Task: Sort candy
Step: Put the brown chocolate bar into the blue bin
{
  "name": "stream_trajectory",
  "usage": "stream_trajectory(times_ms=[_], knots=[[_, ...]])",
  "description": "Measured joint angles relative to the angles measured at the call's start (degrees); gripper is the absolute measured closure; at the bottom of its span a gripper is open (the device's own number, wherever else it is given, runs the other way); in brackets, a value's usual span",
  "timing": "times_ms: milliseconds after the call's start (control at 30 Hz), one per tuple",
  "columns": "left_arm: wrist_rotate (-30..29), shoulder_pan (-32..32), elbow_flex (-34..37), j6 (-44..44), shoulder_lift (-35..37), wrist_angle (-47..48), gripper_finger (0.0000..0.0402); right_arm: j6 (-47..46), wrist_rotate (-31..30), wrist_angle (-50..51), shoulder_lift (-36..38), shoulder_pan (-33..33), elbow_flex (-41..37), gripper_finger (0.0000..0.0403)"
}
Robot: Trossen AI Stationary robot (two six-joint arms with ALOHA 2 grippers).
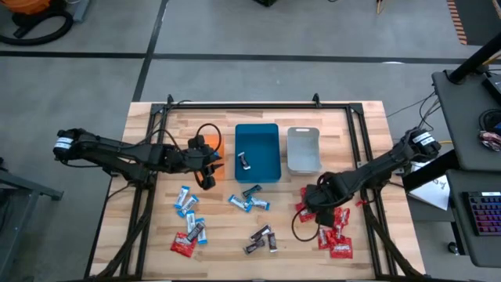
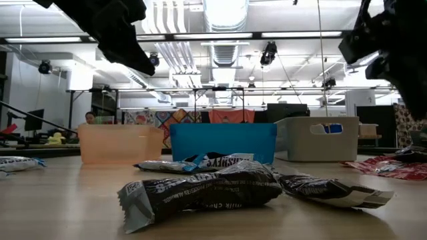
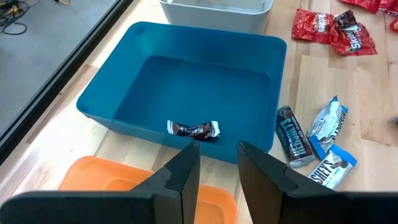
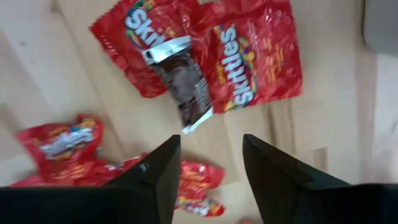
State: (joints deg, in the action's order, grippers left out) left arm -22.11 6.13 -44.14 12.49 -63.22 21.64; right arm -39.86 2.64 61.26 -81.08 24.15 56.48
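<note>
Red wrappers marked "Skittles" (image 4: 242,56) fill upper centre of right wrist view; dark brown/silver candy (image 4: 183,84) lies on top of them. More red packs (image 1: 337,235) at lower right of high view.
Blue-and-white packs (image 3: 329,168) read "HERSHEY'S", lower right of left wrist view; dark bar (image 3: 293,135) beside them, also reads "HERSHEY'S".
Dark pack (image 2: 200,190), low view centre foreground: lettering blurred, poss. "MILK CHOC". "HERSHEY'S" legible on pack behind (image 2: 223,160).
Teal tray (image 1: 258,174): one dark candy (image 3: 194,129) inside, near left wall.
Orange tray (image 3: 106,186): cut off at frame bottom, partly hidden by fingers; contents not visible.
Grey tray (image 1: 303,149): nothing made out inside.
Left gripper (image 3: 217,165): fingers apart w/ narrow gap, nothing between, above orange tray's edge next to teal tray.
Right gripper (image 4: 208,162): fingers apart, nothing between, over red packs.
Surface: light wood plank table (image 1: 156,243), black frame rails.
Room: grey floor, ceiling strip lights, a person far left, low view.
</note>
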Motion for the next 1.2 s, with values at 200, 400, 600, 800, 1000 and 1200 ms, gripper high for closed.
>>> stream_trajectory(times_ms=[200,400,600,800,1000,1200], knots=[[0.00,0.00,0.02,0.02,0.00,0.05,0.0311,3.31,-0.71,-6.10,-1.76,-0.01,-3.28,0.0230],[0.00,0.00,0.02,0.02,0.00,0.08,0.0311,4.36,0.21,-10.82,-3.21,-0.01,-4.82,0.0237],[0.00,0.04,0.02,0.02,0.00,0.23,0.0311,5.01,0.32,-17.18,-6.06,-0.01,-7.08,0.0250],[0.00,0.04,0.02,0.02,0.00,0.25,0.0311,5.51,0.32,-17.31,-7.69,-0.01,-7.20,0.0300],[0.00,0.04,0.02,0.04,0.00,0.25,0.0311,6.13,0.32,-17.26,-6.50,-0.01,-7.20,0.0370],[0.00,0.04,0.02,0.24,0.00,0.23,0.0311,6.02,0.38,-17.04,-4.46,-0.01,-7.20,0.0384]])
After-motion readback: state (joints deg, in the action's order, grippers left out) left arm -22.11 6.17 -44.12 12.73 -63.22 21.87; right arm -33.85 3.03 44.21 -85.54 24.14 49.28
